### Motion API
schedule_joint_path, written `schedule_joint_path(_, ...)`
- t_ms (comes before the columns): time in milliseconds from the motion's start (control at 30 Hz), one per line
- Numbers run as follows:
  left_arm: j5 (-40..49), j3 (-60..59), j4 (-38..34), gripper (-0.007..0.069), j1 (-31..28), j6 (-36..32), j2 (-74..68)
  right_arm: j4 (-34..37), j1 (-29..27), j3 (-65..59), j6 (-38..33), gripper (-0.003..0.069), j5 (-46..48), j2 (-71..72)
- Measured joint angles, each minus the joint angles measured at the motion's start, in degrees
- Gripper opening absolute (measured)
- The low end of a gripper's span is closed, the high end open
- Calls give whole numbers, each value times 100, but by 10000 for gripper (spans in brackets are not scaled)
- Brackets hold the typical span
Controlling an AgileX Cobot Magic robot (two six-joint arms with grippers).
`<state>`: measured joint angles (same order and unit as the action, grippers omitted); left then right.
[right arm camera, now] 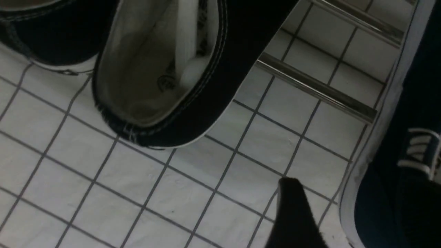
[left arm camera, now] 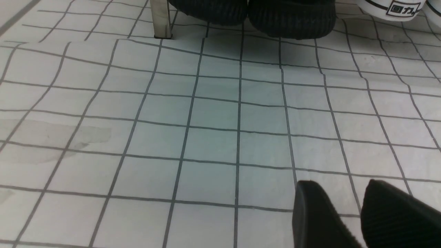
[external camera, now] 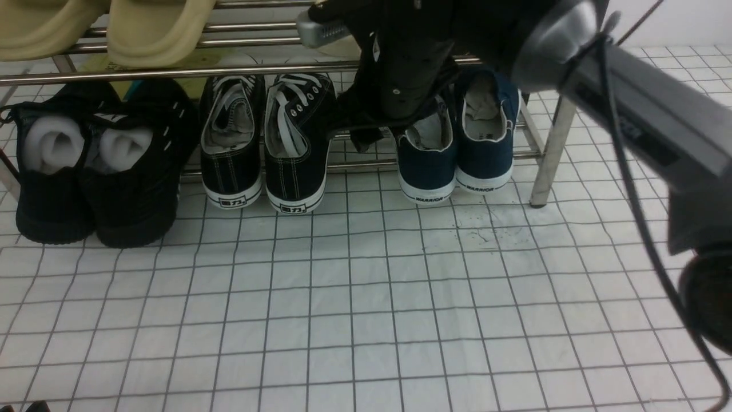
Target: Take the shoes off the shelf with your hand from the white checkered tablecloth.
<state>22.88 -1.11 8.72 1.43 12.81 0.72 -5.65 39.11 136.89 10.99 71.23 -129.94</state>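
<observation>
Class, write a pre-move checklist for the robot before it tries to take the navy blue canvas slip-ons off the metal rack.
1. Navy blue canvas slip-ons with white soles on the lower tier of the shiny metal-rod rack: ok.
2. Right gripper open: ok.
3. One finger on each side of the nearer slip-on's wall: cannot tell, the far finger is dark.
4. Black lace-up sneakers with white laces outside the grip: ok.
5. White checkered cloth bare in front of the slip-ons: ok.
6. Left gripper away from the slip-ons: ok.

Black fingers (left arm camera: 320, 213), a grey tubular arm (external camera: 646, 109), a dark cable (external camera: 629, 171).
</observation>
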Motion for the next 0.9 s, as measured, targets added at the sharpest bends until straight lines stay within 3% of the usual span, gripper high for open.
schedule_joint_path(200,0,0,0,239,0,0,0,-238,0,67,58,472,33,-152)
schedule_joint_path(633,0,0,0,239,0,0,0,-708,0,-120,628,475,28,-297)
schedule_joint_path(767,0,0,0,239,0,0,0,-883,0,-127,633,429,28,-499)
schedule_joint_path(867,0,0,0,239,0,0,0,-982,0,-140,633,296,28,-571)
schedule_joint_path(900,0,0,0,239,0,0,0,-988,0,-140,633,283,28,-571)
